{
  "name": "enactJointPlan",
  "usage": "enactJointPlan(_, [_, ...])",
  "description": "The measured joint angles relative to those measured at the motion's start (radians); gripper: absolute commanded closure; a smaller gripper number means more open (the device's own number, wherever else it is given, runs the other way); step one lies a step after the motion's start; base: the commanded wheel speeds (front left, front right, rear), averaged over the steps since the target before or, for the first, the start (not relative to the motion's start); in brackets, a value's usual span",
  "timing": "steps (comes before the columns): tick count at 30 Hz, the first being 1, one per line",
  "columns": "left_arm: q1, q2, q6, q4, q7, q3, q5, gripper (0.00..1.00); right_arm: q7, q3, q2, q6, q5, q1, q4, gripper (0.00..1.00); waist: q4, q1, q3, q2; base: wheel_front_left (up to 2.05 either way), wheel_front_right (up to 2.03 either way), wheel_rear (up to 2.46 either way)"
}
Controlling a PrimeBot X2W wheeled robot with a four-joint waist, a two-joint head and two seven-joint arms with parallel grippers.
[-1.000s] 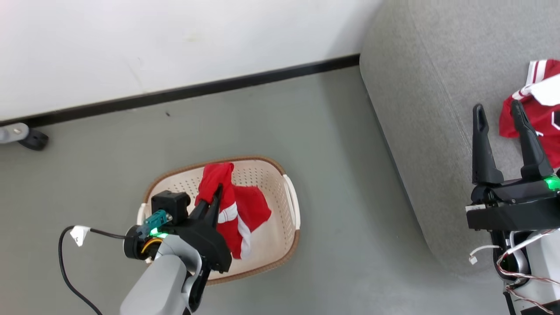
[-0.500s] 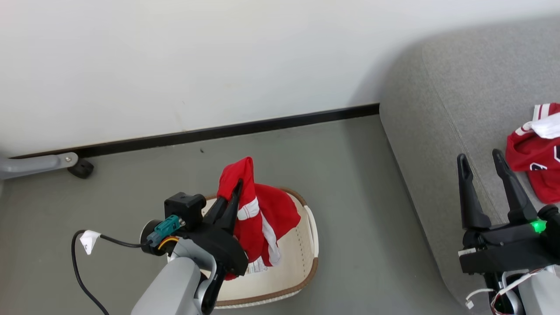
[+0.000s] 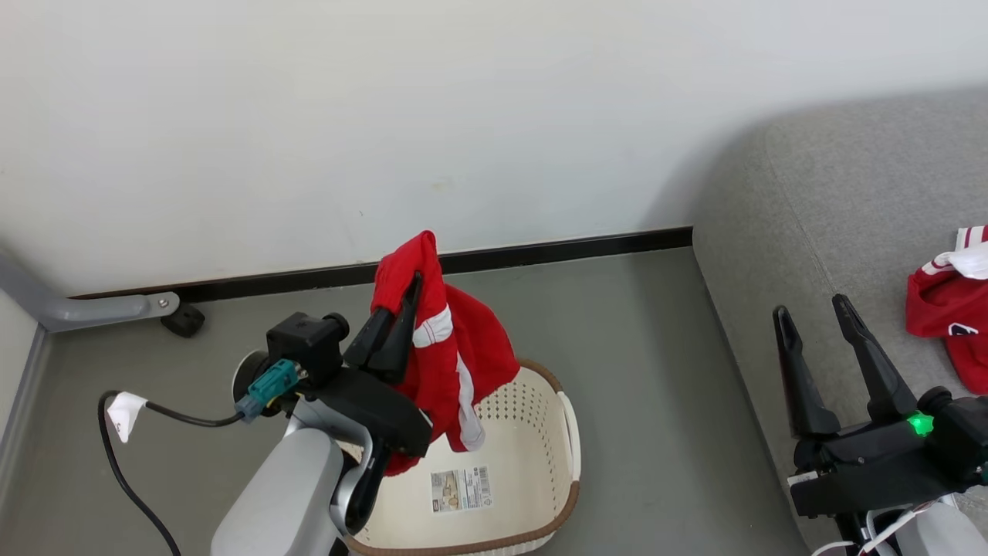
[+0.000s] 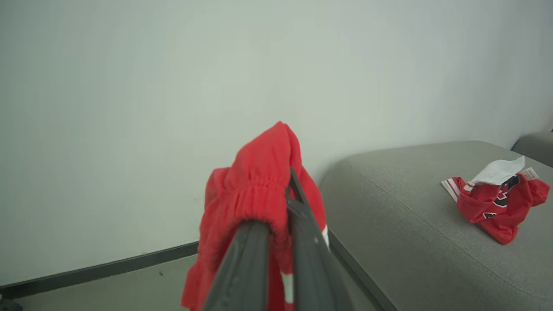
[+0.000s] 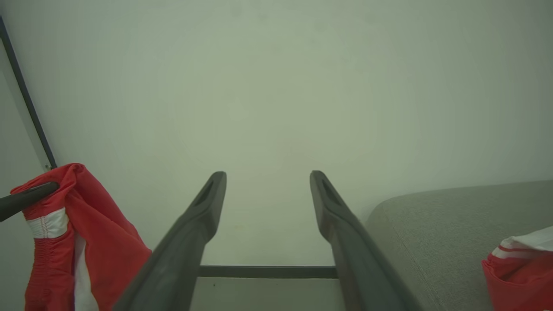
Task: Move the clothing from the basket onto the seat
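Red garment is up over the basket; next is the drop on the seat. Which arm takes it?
Left. The left jaws are shut on the red garment, hanging above the basket. The right jaws stand open and empty near the seat, where the other garment lies.

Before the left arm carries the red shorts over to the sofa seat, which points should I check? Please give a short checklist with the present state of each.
1. Grip: left gripper shut on the red shorts: ok.
2. Shorts clear of the basket: they hang over it, the gap is unclear: cannot tell.
3. Basket otherwise empty: bare bottom with label shows, part hidden behind the arm: cannot tell.
4. Free room on the seat beside the red jersey: ok.
5. Right gripper open, holding nothing: ok.
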Motion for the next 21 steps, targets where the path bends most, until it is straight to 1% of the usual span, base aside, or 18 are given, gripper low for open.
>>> enactJointPlan(9, [0.000, 0.007, 0.000, -0.068, 0.000, -0.005, 0.009, 1.00, 0.000, 0.066, -0.021, 0.000, 0.017, -0.009, 0.003, 0.00, 0.002, 0.0002, -0.001, 0.0000, 0.00, 0.00, 0.00])
enactJointPlan(10, [0.000, 0.008, 0.000, -0.085, 0.000, -0.011, 0.012, 1.00, 0.000, 0.095, -0.023, 0.000, 0.023, -0.018, 0.009, 0.00, 0.003, 0.0002, 0.000, 0.0001, 0.00, 0.00, 0.00])
enactJointPlan(14, [0.000, 0.001, 0.000, -0.101, 0.001, -0.045, 0.027, 1.00, 0.000, 0.158, -0.024, 0.000, 0.024, -0.050, 0.036, 0.00, 0.010, 0.0002, 0.000, 0.0001, 0.00, 0.00, 0.00])
enactJointPlan(18, [0.000, -0.004, -0.001, -0.114, 0.010, -0.069, 0.028, 1.00, 0.000, 0.271, -0.025, 0.000, 0.030, -0.091, 0.073, 0.00, 0.024, 0.0002, -0.005, 0.0001, 0.00, 0.00, 0.00])
enactJointPlan(21, [-0.002, -0.007, -0.001, -0.122, 0.020, -0.089, 0.033, 1.00, 0.000, 0.324, -0.026, 0.000, 0.031, -0.118, 0.100, 0.00, 0.037, 0.0001, -0.008, 0.0001, 0.00, 0.00, 0.00])
